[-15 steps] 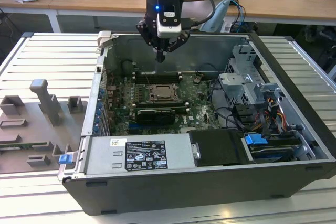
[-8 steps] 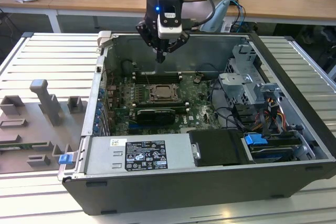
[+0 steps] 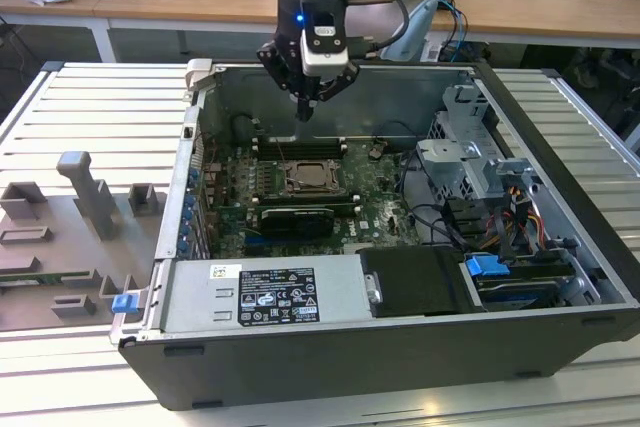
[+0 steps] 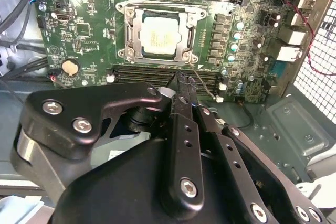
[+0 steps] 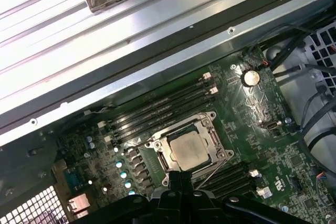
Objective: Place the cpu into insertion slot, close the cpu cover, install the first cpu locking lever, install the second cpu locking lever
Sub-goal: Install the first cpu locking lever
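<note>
The pale silvery cpu (image 4: 161,36) lies flat in the insertion slot (image 4: 195,56), a square socket on the green motherboard, also seen in the exterior view (image 3: 310,179). The silver cpu cover (image 4: 134,32) lies as a frame around the chip's edges. A thin metal lever rod (image 5: 216,167) slants off the socket's side nearest my fingertips. My gripper (image 3: 305,110) hangs above the board, over the memory slots just behind the socket in the exterior view. Its black fingers (image 4: 185,93) are shut with nothing between them, and their tips (image 5: 181,178) point down beside the socket's edge.
The open computer case (image 3: 200,147) lies on a slatted metal table. Black memory slots (image 4: 157,74) flank the socket on both sides. A long black card (image 3: 292,217) sits in front of the socket, a power supply (image 3: 265,292) at the front, and drive cages and cables (image 3: 480,197) on the exterior view's right.
</note>
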